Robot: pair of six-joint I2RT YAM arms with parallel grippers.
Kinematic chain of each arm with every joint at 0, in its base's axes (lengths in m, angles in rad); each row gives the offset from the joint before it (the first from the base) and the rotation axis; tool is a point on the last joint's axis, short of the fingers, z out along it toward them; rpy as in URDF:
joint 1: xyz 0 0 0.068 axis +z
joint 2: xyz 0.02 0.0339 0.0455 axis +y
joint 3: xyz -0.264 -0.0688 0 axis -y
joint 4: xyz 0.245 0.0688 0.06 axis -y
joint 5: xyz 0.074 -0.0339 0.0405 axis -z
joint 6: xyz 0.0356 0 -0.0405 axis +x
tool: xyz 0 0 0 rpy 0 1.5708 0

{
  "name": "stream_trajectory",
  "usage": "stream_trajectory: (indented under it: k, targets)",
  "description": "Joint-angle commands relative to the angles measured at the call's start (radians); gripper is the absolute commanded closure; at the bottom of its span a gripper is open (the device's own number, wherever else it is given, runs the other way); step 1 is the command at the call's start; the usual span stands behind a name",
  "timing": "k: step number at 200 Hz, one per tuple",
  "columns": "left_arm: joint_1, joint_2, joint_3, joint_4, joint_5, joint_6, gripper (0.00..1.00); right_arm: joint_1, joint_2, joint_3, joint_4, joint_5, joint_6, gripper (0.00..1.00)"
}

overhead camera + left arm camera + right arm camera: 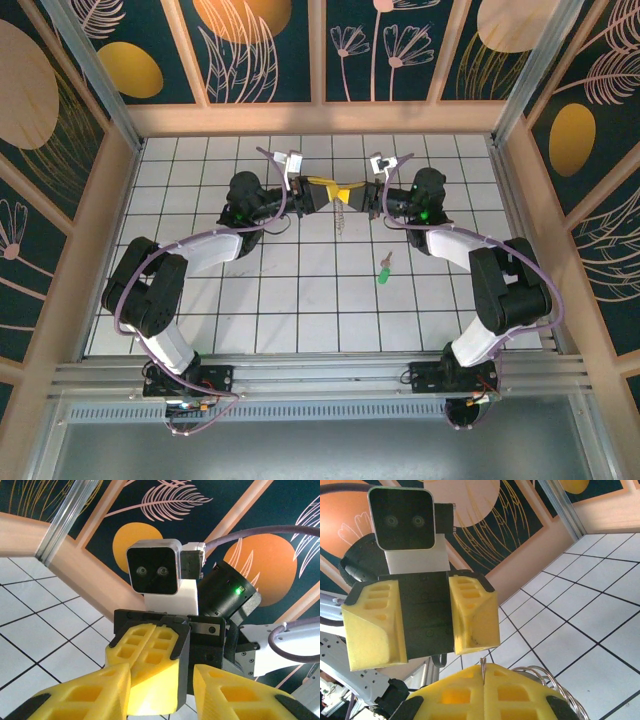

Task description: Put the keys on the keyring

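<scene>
The white tiled counter [250,300] carries both arms: the left arm [150,290] bends in from 8 o'clock and the right arm [500,285] from 4 o'clock. They meet nose to nose toward 12 o'clock from the counter's middle. In the top view the left gripper [335,190] and the right gripper [348,192] merge into one yellow bow-tie shape, so that view does not show how the jaws stand; the wrist views do. The left wrist view shows its own yellow fingers [85,695] spread wide. The right gripper's fingers are pressed together and pushed into the gap between them, under the right arm's wrist camera [153,567]. The right wrist view shows the same from the other side: the left jaws are wide apart at 10 o'clock, while the right gripper's own fingers [520,695] are shut at 6 o'clock, with a thin metal sliver standing out of the seam. Silver wire loops of the keyring [557,685] curl just beside those fingers at 4 o'clock. From above, the keyring is a thin pale strand hanging at 6 o'clock from the meeting jaws, too small to tell whether any keys are on it. The green-headed key [384,270] lies flat on the counter, at 5 o'clock from the jaws and well apart from them.
</scene>
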Motion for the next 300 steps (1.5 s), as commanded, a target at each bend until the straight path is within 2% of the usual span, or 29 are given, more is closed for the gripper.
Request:
stream_trajectory:
  k: [1,79,145,170,201,223,241,300]
  targets:
    - [0.004,0.029,-0.019,0.057,0.022,-0.015,0.61,-0.004,-0.043,-0.016,0.078,-0.014,0.01,1.0]
    - [0.003,0.055,-0.045,0.118,0.04,-0.042,0.59,-0.004,-0.038,-0.023,0.1,-0.003,0.023,1.0]
    - [0.002,0.07,-0.063,0.196,0.065,-0.078,0.73,0.003,-0.004,-0.023,0.155,0.0,0.062,1.0]
    - [0.001,0.07,-0.065,0.206,0.065,-0.083,0.76,0.011,0.003,-0.023,0.153,0.0,0.062,1.0]
    - [0.001,0.07,-0.066,0.213,0.053,-0.085,0.75,0.021,0.009,-0.023,0.15,0.0,0.059,1.0]
    - [0.001,0.064,-0.075,0.215,0.029,-0.078,0.66,0.023,0.009,-0.03,0.144,0.005,0.055,1.0]
    - [0.001,0.058,-0.084,0.218,0.013,-0.072,0.63,0.024,0.004,-0.038,0.139,0.009,0.05,1.0]
    - [0.001,0.074,-0.08,0.253,0.024,-0.09,0.71,0.029,0.011,-0.036,0.134,0.008,0.049,1.0]
